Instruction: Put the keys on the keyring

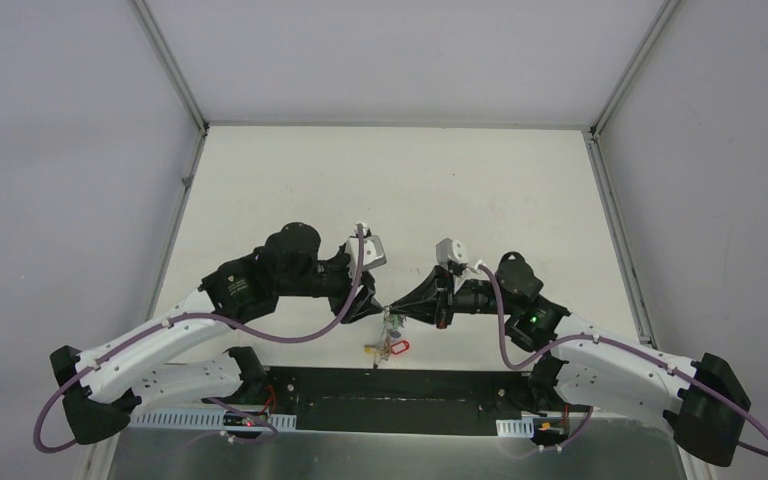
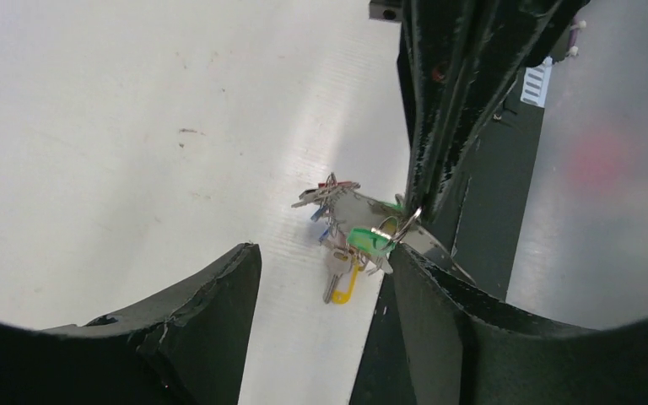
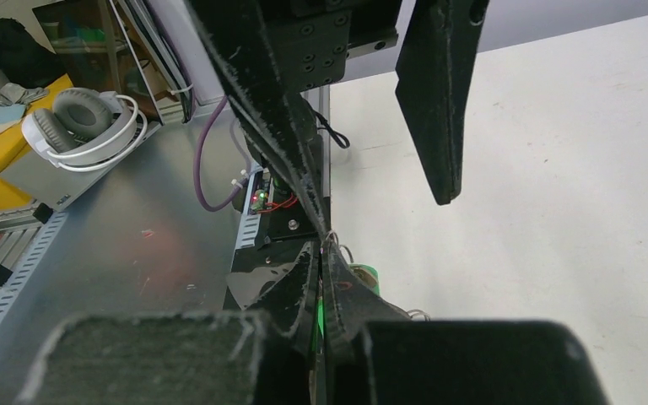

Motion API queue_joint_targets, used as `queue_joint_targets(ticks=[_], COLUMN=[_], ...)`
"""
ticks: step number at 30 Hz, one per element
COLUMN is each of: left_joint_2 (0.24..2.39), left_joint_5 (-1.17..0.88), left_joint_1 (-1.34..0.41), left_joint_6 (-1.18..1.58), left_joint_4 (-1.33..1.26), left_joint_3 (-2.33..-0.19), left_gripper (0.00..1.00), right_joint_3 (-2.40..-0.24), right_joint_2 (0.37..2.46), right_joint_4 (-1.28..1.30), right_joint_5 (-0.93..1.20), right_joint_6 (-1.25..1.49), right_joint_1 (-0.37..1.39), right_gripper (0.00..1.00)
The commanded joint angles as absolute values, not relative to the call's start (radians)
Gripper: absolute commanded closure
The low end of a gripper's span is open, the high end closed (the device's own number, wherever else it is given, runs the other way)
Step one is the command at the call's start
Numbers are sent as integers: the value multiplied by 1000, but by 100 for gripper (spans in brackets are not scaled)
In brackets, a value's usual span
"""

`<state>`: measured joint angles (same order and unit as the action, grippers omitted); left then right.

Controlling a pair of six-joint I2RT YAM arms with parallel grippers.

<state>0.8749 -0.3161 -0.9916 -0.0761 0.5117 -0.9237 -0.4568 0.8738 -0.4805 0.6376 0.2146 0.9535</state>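
Observation:
The keyring bunch (image 1: 391, 335) hangs between my two grippers, above the near edge of the table. In the left wrist view its wire (image 2: 408, 221) is pinched by the shut right fingertips (image 2: 426, 160) coming down from above. A green-tagged key (image 2: 369, 240), a blue-tagged key (image 2: 319, 214), a yellow tag (image 2: 347, 284) and a red tag (image 2: 343, 184) hang bunched from it. My left gripper (image 2: 322, 251) is open, its jaws wide apart either side of the bunch, the right fingertip close against the ring. My right gripper (image 3: 321, 253) is shut on the wire, with the green tag (image 3: 363, 275) beside it.
The black base plate (image 1: 390, 395) and the metal bench (image 3: 135, 245) lie just below the bunch. Headphones (image 3: 80, 126) and clutter sit off the bench. The white table (image 1: 390, 190) stretches beyond the arms, walled on three sides.

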Motion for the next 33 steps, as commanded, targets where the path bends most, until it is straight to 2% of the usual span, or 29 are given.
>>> queue_joint_targets(ticks=[1, 6, 12, 23, 27, 33], left_joint_2=[899, 873, 857, 797, 821, 858], left_joint_5=[-537, -772, -911, -840, -883, -899], left_joint_1=[-873, -808, -805, -806, -806, -806], left_joint_6=[-46, -60, -17, -118, -109, -87], left_joint_4=[554, 421, 191, 152, 124, 81], left_joint_3=[-963, -907, -816, -710, -715, -729], left_gripper=[41, 46, 54, 65, 73, 76], right_joint_3=[-460, -464, -475, -494, -498, -502], right_joint_2=[852, 854, 858, 860, 866, 873], right_joint_4=[-516, -517, -517, -517, -517, -521], right_joint_5=[624, 623, 631, 647, 650, 654], right_joint_6=[202, 208, 212, 216, 217, 221], right_joint_1=[952, 951, 951, 951, 951, 951], right_gripper=[100, 100, 100, 100, 100, 100])
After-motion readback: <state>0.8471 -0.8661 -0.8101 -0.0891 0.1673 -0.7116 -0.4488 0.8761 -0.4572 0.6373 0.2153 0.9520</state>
